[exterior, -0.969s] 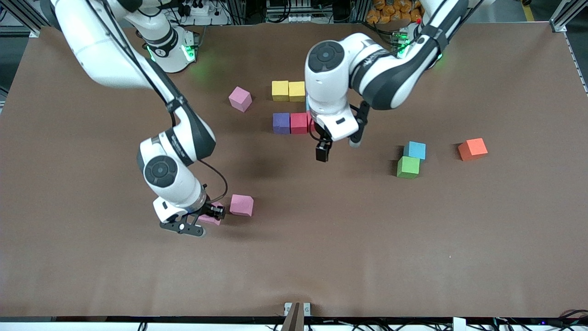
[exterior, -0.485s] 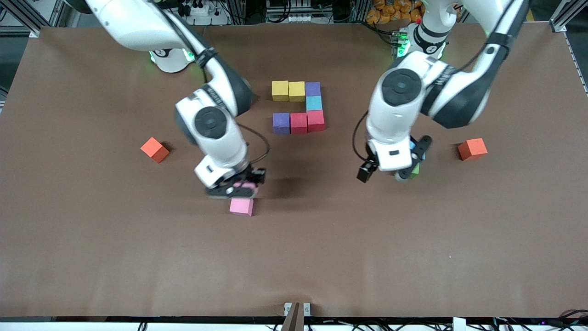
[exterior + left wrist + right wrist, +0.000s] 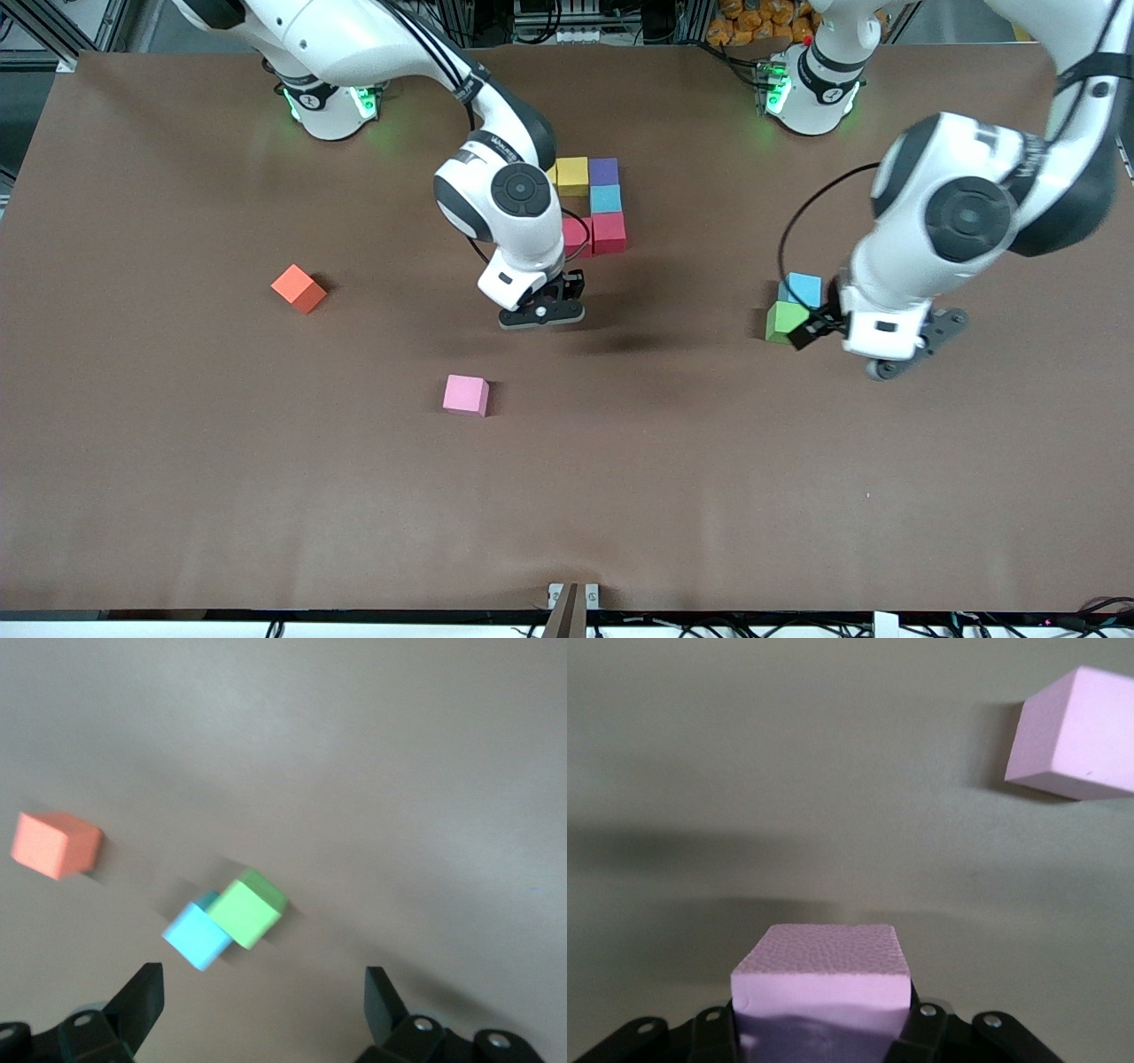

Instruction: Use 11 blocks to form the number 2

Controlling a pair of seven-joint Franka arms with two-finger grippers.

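The partly built number 2 shows a yellow block (image 3: 572, 175), a purple block (image 3: 603, 171), a light blue block (image 3: 606, 198) and two red blocks (image 3: 609, 232); the right arm hides the rest. My right gripper (image 3: 542, 310) hangs just off that group's camera side, shut on a pink block (image 3: 822, 979). A second pink block (image 3: 466, 395) (image 3: 1072, 734) lies loose nearer the camera. My left gripper (image 3: 828, 341) (image 3: 264, 992) is open and empty beside the touching green block (image 3: 785, 321) (image 3: 248, 908) and light blue block (image 3: 803, 288) (image 3: 197, 935).
One orange block (image 3: 298, 288) lies alone toward the right arm's end of the table. Another orange block (image 3: 55, 843) appears in the left wrist view close to the green and blue pair. A metal bracket (image 3: 571, 602) sits at the table's near edge.
My right arm has carried the pink block from beside the loose pink one up toward the block group. My left arm has swung away from the group to the green and blue pair.
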